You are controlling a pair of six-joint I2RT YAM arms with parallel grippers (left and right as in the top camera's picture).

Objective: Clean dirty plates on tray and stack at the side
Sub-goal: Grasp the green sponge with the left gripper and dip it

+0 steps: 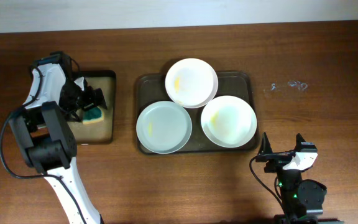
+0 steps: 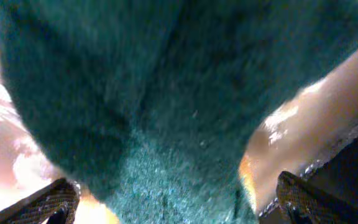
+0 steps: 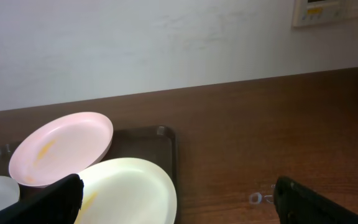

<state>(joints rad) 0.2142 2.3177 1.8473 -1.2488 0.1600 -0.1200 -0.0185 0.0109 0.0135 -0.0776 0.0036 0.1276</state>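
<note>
Three white plates lie on the dark tray: one at the back, one at the front left, one at the front right, each with faint yellow smears. My left gripper hangs open over a green and yellow sponge. In the left wrist view the sponge fills the frame between the spread fingers, with gaps at both sides of my left gripper. My right gripper stands open and empty near the front edge, right of the tray; the right wrist view shows it facing the back wall, with the plates off to the left.
The sponge rests in a small black tray with a tan bottom left of the big tray. A small clear object lies on the wooden table at the back right. A pale wall stands behind the table.
</note>
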